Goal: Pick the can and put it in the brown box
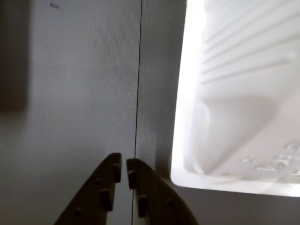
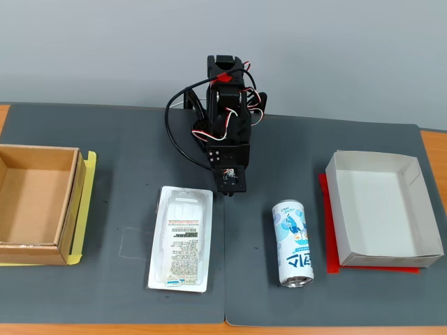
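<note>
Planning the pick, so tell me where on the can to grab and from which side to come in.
Grip the can across the middle of its body, coming down from above. It lies on its side on the mat, long axis running roughly toward the camera in the fixed view, so the fingers should straddle its narrow width. The gripper looks shut and would need to open first.

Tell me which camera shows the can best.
The fixed view: the can lies whole on the dark mat, between the white tray and the white box. The wrist view shows none of it.

White plastic tray (image 2: 181, 239) and white paper box (image 2: 380, 207) on dark mat (image 2: 126, 167).
</note>
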